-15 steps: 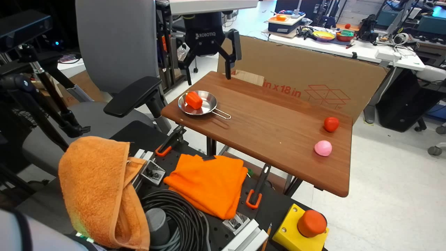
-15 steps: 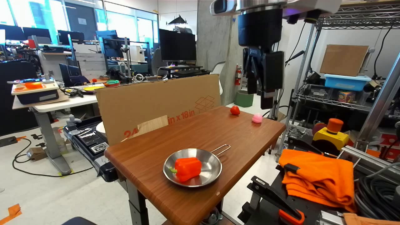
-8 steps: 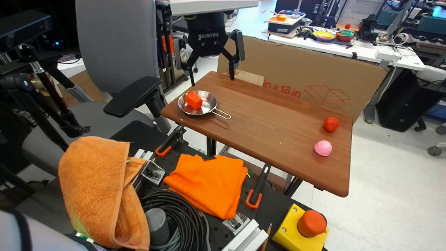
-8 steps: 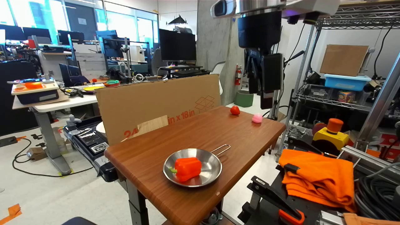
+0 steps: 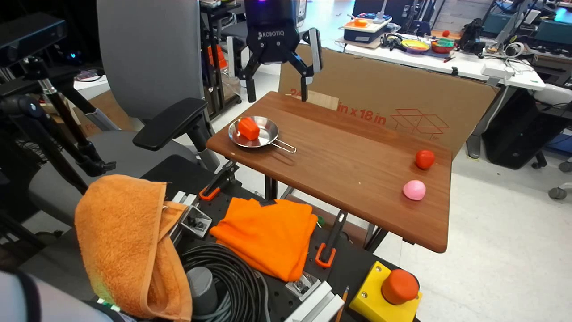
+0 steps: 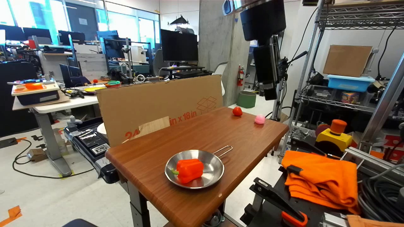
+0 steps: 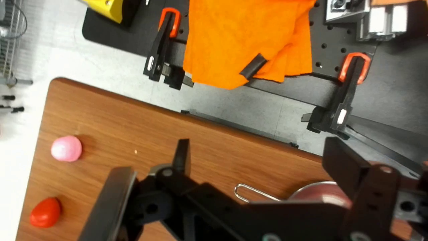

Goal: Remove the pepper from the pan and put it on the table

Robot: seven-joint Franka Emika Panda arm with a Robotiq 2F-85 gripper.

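A Robotiq gripper [image 5: 278,93] hangs above a brown wood-topped table [image 5: 348,161], pointing down and a little tilted; its two fingers [image 5: 251,91] are spread wide, well apart from everything on the surface; the red bell pepper [image 6: 191,170] lies on its side inside a shallow, round metal pan [image 6: 213,167], its green stem toward the rim; the pan rests flat near one short edge of the table, closer to the long edge away from the cardboard wall [image 5: 380,100], its thin wire handle pointing toward the opposite short edge; in the wrist view, gripper parts cover much of the pan.

Near that opposite short edge sit a red tomato-like object [image 5: 425,159] and a pink ball [image 5: 414,190], near each other but apart; the tomato-like object lies nearer the corner by the cardboard wall; the wall, printed with red lettering and a box outline, stands along one long edge; beyond the other long edge, a folded orange cloth [image 5: 268,237] lies on a black perforated board [image 7: 331,60], between two black clamps [image 7: 346,88] at its edge; a yellow box [image 5: 373,304] with an orange-red button [image 5: 400,286] sits toward one end of the board.
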